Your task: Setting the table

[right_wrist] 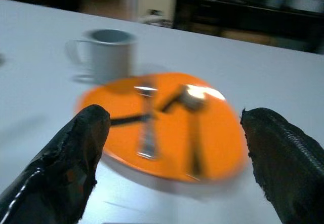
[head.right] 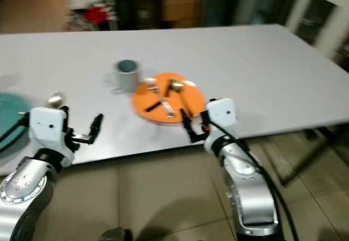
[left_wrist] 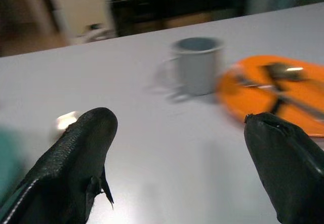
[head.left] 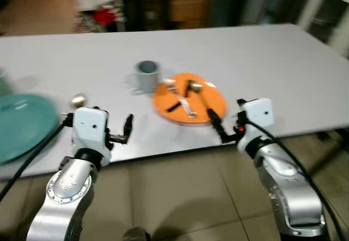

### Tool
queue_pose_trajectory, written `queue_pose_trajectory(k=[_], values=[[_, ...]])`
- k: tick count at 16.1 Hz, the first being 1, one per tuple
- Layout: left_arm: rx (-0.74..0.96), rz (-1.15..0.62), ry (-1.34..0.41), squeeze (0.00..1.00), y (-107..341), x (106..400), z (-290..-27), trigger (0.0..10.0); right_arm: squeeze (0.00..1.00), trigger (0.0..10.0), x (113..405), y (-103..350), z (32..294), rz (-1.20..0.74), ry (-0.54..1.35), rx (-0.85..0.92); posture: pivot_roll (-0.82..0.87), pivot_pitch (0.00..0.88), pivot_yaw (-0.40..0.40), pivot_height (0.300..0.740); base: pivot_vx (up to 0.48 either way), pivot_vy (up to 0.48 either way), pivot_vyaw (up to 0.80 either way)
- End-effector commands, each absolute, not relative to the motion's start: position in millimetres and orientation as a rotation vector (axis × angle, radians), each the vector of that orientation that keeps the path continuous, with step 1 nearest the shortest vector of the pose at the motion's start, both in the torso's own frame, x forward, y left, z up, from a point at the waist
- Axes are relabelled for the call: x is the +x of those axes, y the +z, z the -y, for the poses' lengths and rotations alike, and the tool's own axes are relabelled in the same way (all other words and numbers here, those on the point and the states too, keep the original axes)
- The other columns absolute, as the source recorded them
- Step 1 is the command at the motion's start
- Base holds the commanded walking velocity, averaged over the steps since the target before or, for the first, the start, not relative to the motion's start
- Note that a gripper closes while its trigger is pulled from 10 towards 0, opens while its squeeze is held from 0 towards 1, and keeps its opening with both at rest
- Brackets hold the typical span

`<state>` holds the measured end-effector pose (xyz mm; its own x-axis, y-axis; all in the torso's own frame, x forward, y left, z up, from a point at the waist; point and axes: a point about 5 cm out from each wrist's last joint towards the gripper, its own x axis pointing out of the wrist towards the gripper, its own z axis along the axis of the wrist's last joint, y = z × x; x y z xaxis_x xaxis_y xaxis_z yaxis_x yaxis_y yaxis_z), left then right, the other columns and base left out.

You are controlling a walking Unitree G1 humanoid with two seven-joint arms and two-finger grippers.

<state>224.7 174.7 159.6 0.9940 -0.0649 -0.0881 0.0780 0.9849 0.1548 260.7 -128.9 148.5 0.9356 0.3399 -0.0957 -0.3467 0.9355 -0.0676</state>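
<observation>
My two head eyes look forward and down from above the near edge of the wide white bench [head.left: 245, 61], taking in most of its top, the tiled floor below and both my silver arms. They share one scene, the right eye's picture shifted slightly. My left wrist camera sits low over the bench top, looking along my left pincer [left_wrist: 182, 163] toward the far side, close to the grey cylindrical mug [left_wrist: 196, 64]. My right wrist camera looks the same way past my right pincer [right_wrist: 172, 163], close to the round orange plate [right_wrist: 212, 133]. All four views share mug and plate.
</observation>
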Motion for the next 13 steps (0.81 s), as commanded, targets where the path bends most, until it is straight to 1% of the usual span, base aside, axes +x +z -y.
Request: queue_pose_trajectory(k=[1, 4, 6, 10, 13], values=[[0.165, -0.083, -0.04, 0.0, 159, 227, -179, 10.0, 1.0, 10.0, 263, 155, 127, -0.05, 0.359, -0.086, 0.05, 0.0, 0.006, 0.74, 0.0, 0.0, 0.8], [0.165, -0.038, -0.004, 0.0, 166, 228, -179, 10.0, 1.0, 10.0, 263, 161, 121, -0.027, 0.377, -0.067, 0.06, 0.0, -0.01, 0.74, 0.0, 0.0, 0.8], [0.192, -0.035, -0.035, 0.0, 167, 227, -175, 10.0, 1.0, 10.0, 265, 166, 116, -0.003, 0.39, -0.065, 0.06, 0.0, -0.005, 0.74, 0.0, 0.0, 0.8], [0.18, -0.04, -0.019, 0.0, 167, 230, -176, 10.0, 1.0, 10.0, 263, 167, 112, -0.004, 0.403, -0.061, 0.06, 0.0, 0.002, 0.74, 0.0, 0.0, 0.8], [0.16, -0.048, -0.016, 0.0, 165, 228, -173, 10.0, 1.0, 10.0, 263, 168, 112, -0.013, 0.416, -0.078, 0.06, 0.0, -0.005, 0.74, 0.0, 0.0, 0.8]])
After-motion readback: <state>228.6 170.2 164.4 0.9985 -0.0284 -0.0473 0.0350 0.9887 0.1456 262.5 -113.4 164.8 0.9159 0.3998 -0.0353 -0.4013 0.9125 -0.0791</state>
